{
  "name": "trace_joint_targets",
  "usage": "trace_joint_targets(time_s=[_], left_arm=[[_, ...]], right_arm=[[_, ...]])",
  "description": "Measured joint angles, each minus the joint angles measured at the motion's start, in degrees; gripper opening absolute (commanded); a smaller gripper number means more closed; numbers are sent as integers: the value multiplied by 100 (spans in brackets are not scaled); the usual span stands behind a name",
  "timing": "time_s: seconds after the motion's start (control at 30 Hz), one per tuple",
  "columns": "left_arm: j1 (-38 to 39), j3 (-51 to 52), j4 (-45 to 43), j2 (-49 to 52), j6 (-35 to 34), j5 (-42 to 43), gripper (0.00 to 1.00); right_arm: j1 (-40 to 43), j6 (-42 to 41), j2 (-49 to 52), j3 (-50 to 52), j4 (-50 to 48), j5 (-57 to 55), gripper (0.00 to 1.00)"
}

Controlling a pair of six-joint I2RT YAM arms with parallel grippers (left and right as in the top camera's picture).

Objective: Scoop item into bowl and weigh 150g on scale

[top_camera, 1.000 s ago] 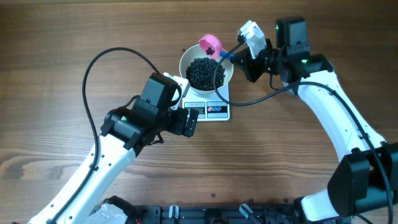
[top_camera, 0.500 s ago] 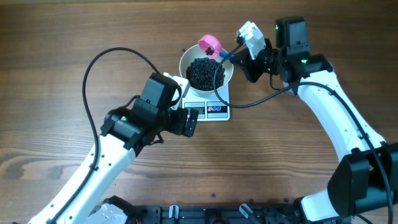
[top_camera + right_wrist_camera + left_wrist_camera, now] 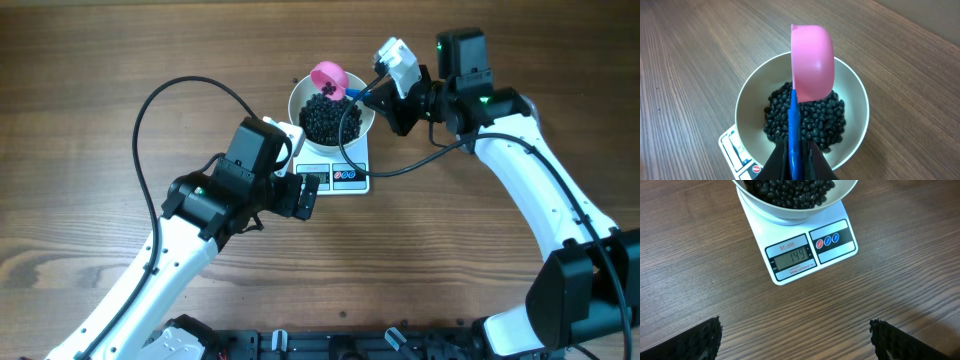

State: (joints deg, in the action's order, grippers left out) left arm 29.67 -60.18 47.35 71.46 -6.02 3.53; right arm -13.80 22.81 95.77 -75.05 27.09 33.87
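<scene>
From where I stand, this job looks nearly finished. The white bowl [image 3: 752, 107] sits on the scale [image 3: 810, 250] in the middle of the wooden counter [image 3: 100, 60]. It already holds a good heap of the black beans [image 3: 322, 120]. The scale's display [image 3: 792, 260] shows 14 and then a last digit I can't read for sure, so I'd judge the load a touch under the 150 g target. What seems left is a last small top-up and a check of the reading.

The right end effector [image 3: 797, 155] is clenched on the blue handle [image 3: 792, 130] of a pink scoop [image 3: 812, 62]. The scoop hangs over the far part of the bowl, and its pink inside shows. A few beans remain inside it. The left end effector [image 3: 795, 325] is released, fingers spread wide and grasping nothing. It hovers above bare counter just in front of the scale, touching neither scale nor bowl.

The beans are small, round, glossy and dark. They lie loose in a mound that fills the bottom of the bowl and climbs its sides, with bare white wall showing above them. I see what looks like one spilled on the counter, but none on the scale's platform. Loose pieces like these should pour a few at a time, which would suit the fine adjustment left.
</scene>
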Motion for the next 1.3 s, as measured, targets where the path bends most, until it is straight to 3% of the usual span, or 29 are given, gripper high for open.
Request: trace_joint_targets(time_s=[0.4,1.03,1.3], left_arm=[[0,0,0,0,0,-2,100],[0,0,0,0,0,-2,100],[0,0,0,0,0,0,100]], right_arm=[[0,-326,0,0,-15,-177,4],[0,4,0,0,24,-319,4],[0,-216,0,0,-22,-389,4]])
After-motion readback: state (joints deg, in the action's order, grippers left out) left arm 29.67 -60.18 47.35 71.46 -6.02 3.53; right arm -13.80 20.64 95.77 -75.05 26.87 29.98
